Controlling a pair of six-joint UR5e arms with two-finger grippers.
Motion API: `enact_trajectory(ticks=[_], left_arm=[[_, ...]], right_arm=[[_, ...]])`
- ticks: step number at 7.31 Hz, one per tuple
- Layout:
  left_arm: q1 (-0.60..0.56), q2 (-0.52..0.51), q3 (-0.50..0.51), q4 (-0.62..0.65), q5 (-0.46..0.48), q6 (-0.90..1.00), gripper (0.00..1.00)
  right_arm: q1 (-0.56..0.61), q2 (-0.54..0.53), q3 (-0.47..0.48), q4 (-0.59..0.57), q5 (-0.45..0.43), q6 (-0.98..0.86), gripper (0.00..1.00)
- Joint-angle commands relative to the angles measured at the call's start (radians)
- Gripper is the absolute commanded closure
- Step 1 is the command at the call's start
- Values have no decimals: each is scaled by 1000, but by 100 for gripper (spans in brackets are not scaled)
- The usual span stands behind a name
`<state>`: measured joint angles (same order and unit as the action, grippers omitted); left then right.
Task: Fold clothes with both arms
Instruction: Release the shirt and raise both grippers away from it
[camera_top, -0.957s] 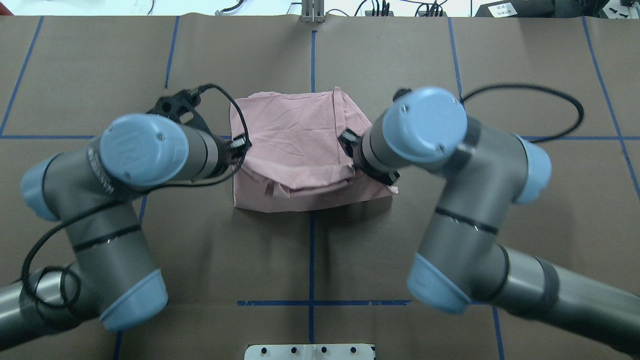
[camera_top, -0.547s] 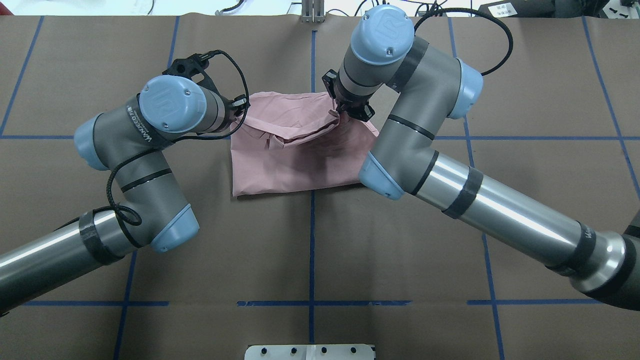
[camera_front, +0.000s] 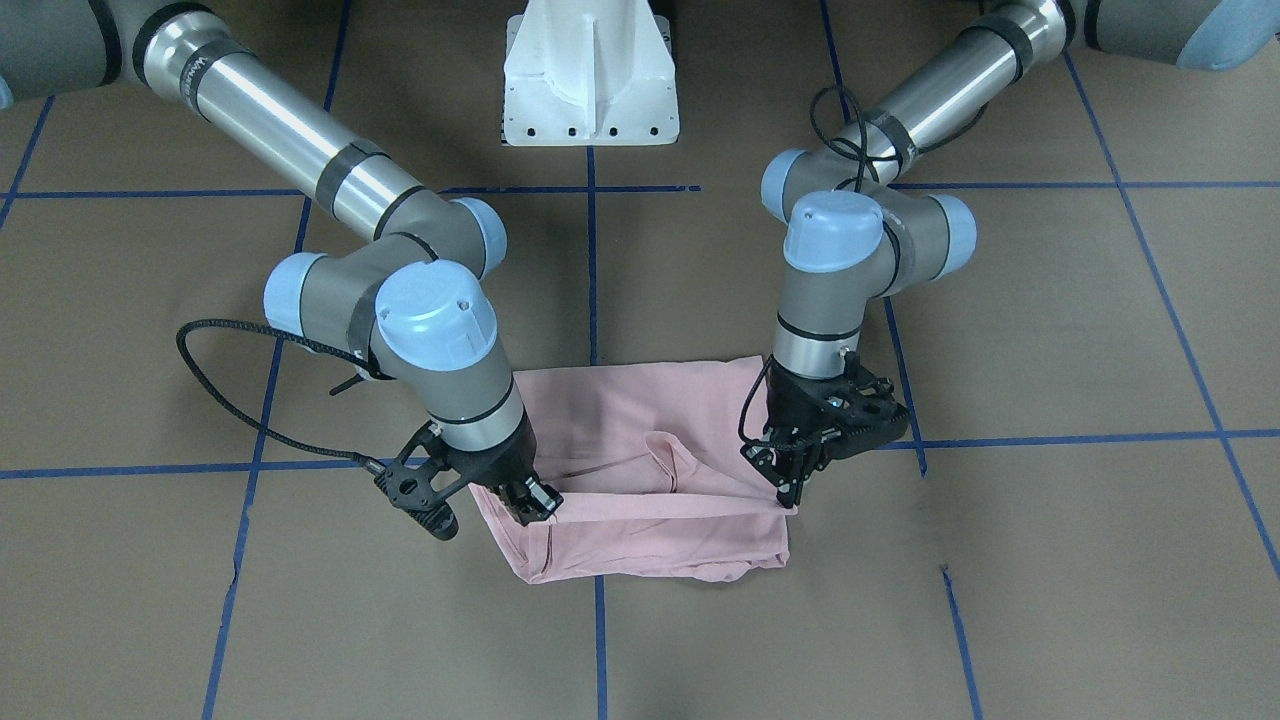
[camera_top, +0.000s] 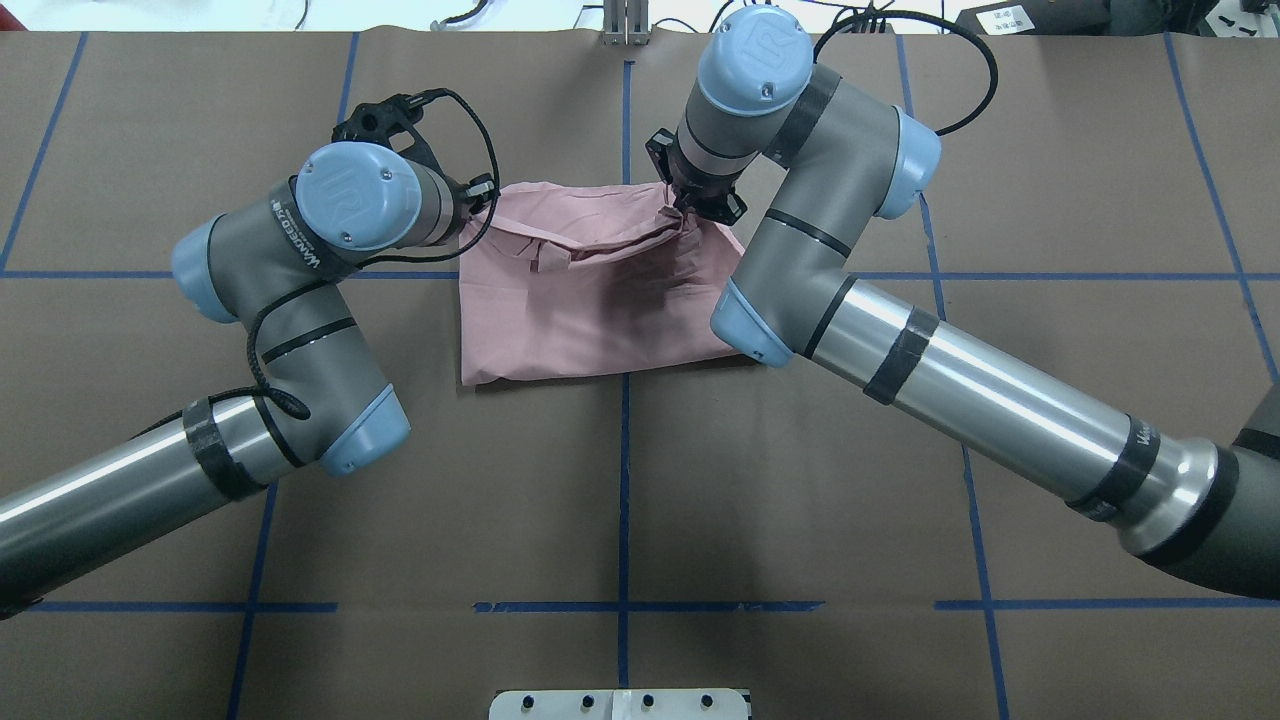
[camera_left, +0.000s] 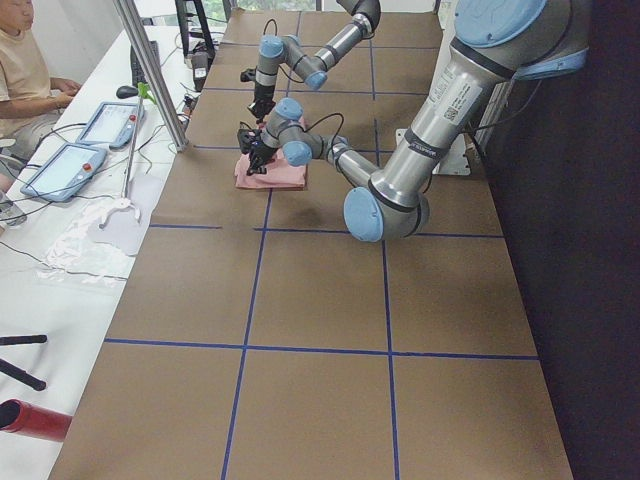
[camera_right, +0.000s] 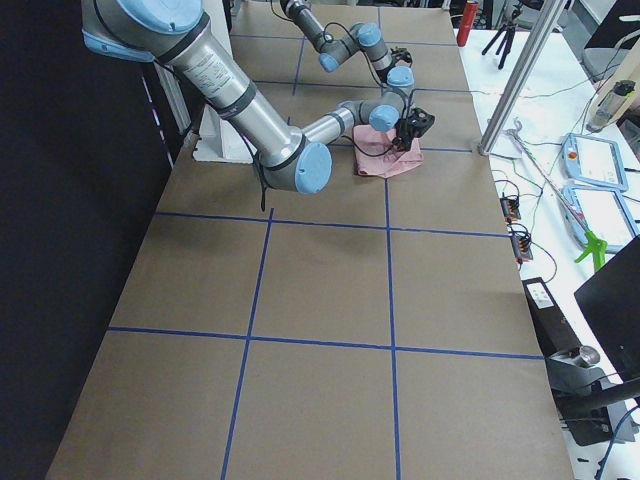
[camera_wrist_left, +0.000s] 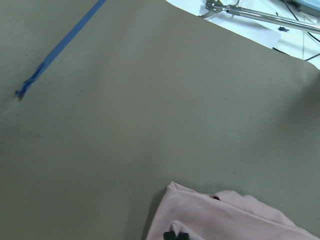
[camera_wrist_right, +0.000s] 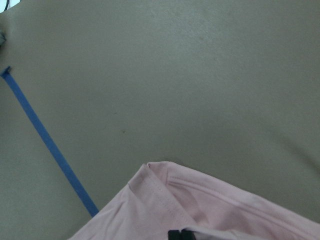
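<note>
The clothes are one pale pink T-shirt (camera_top: 590, 310) lying partly folded on the brown table, also in the front view (camera_front: 650, 470). Its raised edge is stretched between both grippers near the shirt's far side. My left gripper (camera_top: 478, 203) is shut on the shirt's left corner, and the front view shows it pinching cloth (camera_front: 790, 485). My right gripper (camera_top: 688, 207) is shut on the right corner, low over the shirt (camera_front: 532, 505). Each wrist view has closed black fingertips (camera_wrist_left: 176, 235) (camera_wrist_right: 181, 234) on pink cloth. The print is hidden.
Blue tape lines (camera_top: 624, 480) cross the brown table cover. The white pedestal base (camera_front: 590, 75) stands at the robot's side. Beyond the table's far edge, a white bench holds tablets (camera_left: 62, 170) and tools, with a person (camera_left: 25, 75) seated there.
Both arms have carried the shirt's gripped edge away from the robot, from mid-shirt to near its far edge. The fold has laid over and the shirt's outline is shorter.
</note>
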<state>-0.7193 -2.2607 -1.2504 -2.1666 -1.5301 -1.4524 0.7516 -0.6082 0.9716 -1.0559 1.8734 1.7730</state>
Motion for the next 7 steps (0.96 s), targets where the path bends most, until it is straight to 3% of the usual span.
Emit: enact_trajectory(ticks=[1,3,4,6,7], left_arm=[[-40,-13,146,-197,44,145,1],[-45,-13,109,-197,21,148,0],[-70,10,73,-199,-58,153,0],[-187,145,-103,-194,-300,385,0],[-275,229,-160,-196,-456,491,0]], right_arm=[[41,53,-154,93,-23,-147,0],[103,48,-152,93,10,-231,0],[145,29,-130,93,80,-254,0],[243,-133,25,88,195,-416,0],[341,-234,85,83,320,-532,0]])
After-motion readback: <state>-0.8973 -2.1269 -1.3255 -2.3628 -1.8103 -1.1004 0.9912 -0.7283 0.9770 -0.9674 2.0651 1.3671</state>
